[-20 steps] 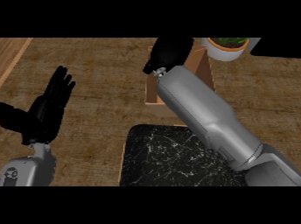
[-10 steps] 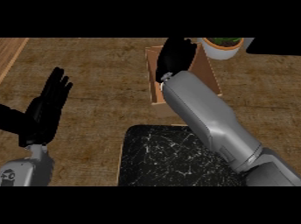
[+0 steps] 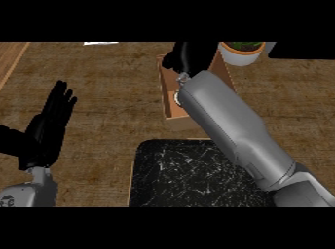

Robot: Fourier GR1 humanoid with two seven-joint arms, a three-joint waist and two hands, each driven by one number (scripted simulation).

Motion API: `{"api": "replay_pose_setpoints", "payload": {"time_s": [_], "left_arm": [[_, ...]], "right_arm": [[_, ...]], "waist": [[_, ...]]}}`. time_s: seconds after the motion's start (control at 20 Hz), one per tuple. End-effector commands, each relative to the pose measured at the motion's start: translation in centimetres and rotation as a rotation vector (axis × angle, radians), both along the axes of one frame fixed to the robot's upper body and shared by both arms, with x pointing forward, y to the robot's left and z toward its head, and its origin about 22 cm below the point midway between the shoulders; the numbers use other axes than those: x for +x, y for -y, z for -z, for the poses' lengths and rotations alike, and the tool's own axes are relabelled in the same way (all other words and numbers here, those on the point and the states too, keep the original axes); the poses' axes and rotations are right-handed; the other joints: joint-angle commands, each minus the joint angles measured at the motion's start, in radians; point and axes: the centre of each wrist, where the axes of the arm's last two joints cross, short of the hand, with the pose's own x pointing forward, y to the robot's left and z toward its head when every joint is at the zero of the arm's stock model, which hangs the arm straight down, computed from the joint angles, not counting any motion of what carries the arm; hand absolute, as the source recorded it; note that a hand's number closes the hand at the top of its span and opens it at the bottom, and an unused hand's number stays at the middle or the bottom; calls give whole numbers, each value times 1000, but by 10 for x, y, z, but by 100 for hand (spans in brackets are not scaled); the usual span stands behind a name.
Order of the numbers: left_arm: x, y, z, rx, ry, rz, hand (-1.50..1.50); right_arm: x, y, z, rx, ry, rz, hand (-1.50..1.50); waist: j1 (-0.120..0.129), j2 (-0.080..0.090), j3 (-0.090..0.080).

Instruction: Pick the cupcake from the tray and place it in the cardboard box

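Observation:
The cardboard box (image 3: 169,108) lies open on the counter just beyond the dark marbled tray (image 3: 192,177). A small pale round piece, apparently the cupcake (image 3: 177,97), shows inside the box, mostly hidden by my right forearm. My right hand (image 3: 187,55) is over the box's far end with its fingers straightened and nothing in them. The right forearm crosses both the tray and the box. The tray's visible surface holds nothing. At the far left my left hand (image 3: 45,130) rests open with its fingers up.
A potted plant in a white pot (image 3: 241,51) stands right beside the box's far right corner, close to my right hand. A dark object (image 3: 307,49) sits at the back right. A lighter wooden strip (image 3: 1,73) runs along the left edge.
My right hand has shifted right and farther back over the box, and its fingers went from curled to straight. The pale cupcake now shows inside the box. The left hand has stayed still.

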Motion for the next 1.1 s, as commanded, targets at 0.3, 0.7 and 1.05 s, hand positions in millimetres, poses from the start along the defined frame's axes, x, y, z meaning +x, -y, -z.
{"api": "replay_pose_setpoints", "payload": {"time_s": [0.3,0.7,1.05], "left_arm": [[-1,1,2,-20,-26,-17,0],[-4,-13,-1,-4,0,-42,0],[-10,-10,3,13,-7,-20,0]], "right_arm": [[-21,17,-1,550,300,45,-150],[-67,37,29,601,400,51,-150],[-108,57,39,580,436,82,-150]], "waist": [[-27,-4,0],[-41,-11,-1],[-28,-5,-1]]}}
